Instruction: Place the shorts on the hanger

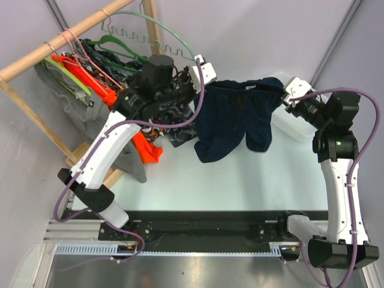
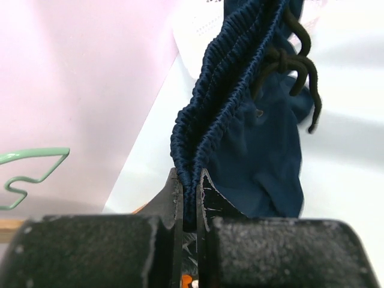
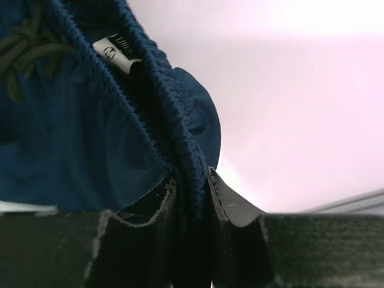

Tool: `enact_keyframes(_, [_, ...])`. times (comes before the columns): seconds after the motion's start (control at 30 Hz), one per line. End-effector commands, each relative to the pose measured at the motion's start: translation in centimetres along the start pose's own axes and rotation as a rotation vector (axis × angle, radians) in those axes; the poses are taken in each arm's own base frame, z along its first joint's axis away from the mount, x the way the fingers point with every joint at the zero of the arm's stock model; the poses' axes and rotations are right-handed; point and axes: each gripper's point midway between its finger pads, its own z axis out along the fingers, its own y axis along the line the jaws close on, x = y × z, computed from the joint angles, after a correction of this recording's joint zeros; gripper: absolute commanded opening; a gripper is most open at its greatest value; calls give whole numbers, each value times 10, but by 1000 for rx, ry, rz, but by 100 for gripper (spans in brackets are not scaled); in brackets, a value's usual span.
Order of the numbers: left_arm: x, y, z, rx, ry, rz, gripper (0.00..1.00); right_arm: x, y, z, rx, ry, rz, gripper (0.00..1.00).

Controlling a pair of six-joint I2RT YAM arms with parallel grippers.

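Observation:
The navy shorts (image 1: pixel 231 120) hang stretched by the waistband between my two grippers, legs drooping toward the table. My left gripper (image 1: pixel 203 75) is shut on the left end of the waistband (image 2: pixel 198 144). My right gripper (image 1: pixel 289 96) is shut on the right end (image 3: pixel 180 144), near the white inner label (image 3: pixel 114 53). The pale mint hanger (image 1: pixel 157 41) with its wavy bar hangs from the wooden rail (image 1: pixel 66 37), just behind and left of the left gripper; its end shows in the left wrist view (image 2: pixel 33 165).
Pink hangers (image 1: pixel 75 45), a darker green hanger (image 1: pixel 117 51), an orange garment (image 1: pixel 144 147) and a grey patterned garment (image 1: pixel 63 102) crowd the rack at left. A white tub (image 1: pixel 291 123) sits under the right gripper.

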Motion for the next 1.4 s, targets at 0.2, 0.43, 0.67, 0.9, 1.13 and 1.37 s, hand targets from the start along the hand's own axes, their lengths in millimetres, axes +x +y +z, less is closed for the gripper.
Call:
enact_keyframes(0.2, [-20,-43,-67,52,-43,4,0,-50,14,-42,-30,-25,-145,23])
enact_keyframes(0.43, [7,-35,-44,3,49,-64,0,-26,14,-20,-68,44,-111,22])
enact_keyframes(0.67, [100,-65,0,13,95,-52,0,65,90,16,-338,196,67,21])
enact_keyframes(0.9, [202,-121,29,142,220,-7,0,138,213,13,-608,317,147,28])
enact_keyframes(1.13, [284,-180,26,277,371,7,1,188,277,6,-666,429,166,38])
enact_keyframes(1.37, [299,-193,19,362,492,-49,43,197,286,3,-698,472,197,60])
